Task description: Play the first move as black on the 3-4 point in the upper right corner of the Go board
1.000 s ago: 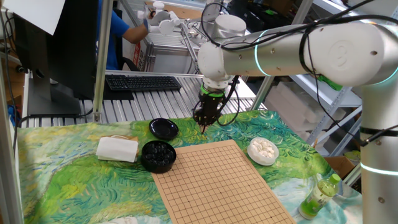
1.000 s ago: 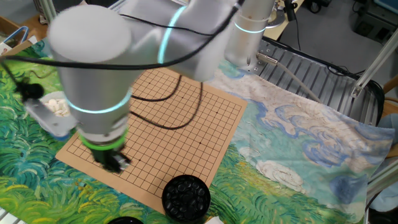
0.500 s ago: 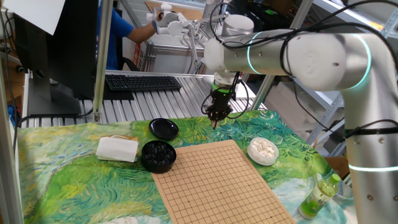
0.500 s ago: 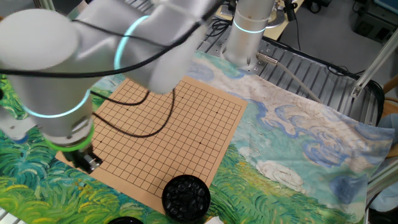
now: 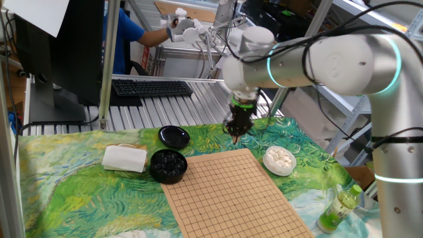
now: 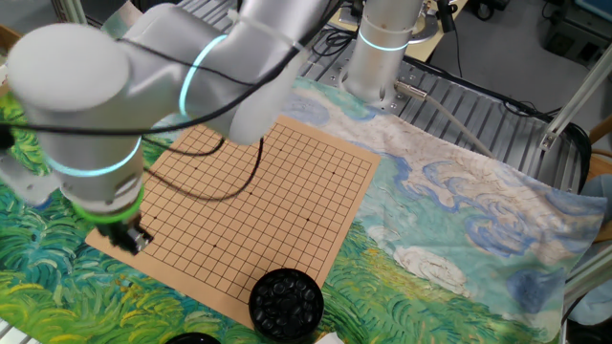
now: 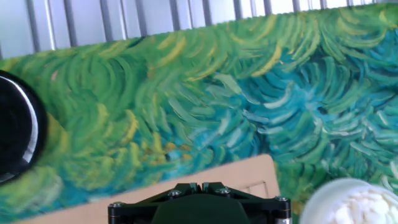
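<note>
Black stones are sitting heaped in the round black bowl (image 5: pixel 168 165) just off the Go board's (image 5: pixel 231 192) left corner, and no single stone is showing anywhere on the grid. The gripper (image 5: pixel 236 131) is hanging above the board's far edge, over the painted cloth (image 5: pixel 79 188), between the empty black lid (image 5: pixel 174 137) and the bowl of white stones (image 5: pixel 279 159). Whether its jaws are gripping a stone, I cannot tell.

Wore smooth white-grey rounded arm casings (image 5: pixel 344 59) ringed with glowing cyan and green bands at the joints. Carried loose black cables (image 6: pixel 234 172) along the forearm, ending in a small black two-finger gripper (image 5: pixel 236 134). Showed a dark green-black gripper mount with silver screws (image 7: pixel 200 204) in the hand view.
</note>
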Available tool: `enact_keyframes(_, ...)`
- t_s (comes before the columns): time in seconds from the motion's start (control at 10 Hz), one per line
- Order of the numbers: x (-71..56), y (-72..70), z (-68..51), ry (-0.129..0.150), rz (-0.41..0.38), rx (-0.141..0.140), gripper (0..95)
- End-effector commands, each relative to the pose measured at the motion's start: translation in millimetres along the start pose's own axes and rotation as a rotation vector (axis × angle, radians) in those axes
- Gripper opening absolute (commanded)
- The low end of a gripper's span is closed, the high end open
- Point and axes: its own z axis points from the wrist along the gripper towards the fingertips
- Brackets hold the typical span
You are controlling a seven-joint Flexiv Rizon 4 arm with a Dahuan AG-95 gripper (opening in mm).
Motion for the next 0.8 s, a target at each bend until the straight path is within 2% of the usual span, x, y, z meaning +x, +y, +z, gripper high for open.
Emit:
enact_keyframes(0.1, 0.2, -3.1, 6.5, 0.009, 0.012, 0.023, 0.0)
enact_keyframes(0.4, 14.5, -10.6, 20.2, 0.015, 0.025, 0.039, 0.0)
enact_keyframes(0.8, 15.5, -11.4, 22.3, 0.044, 0.042, 0.068, 0.0)
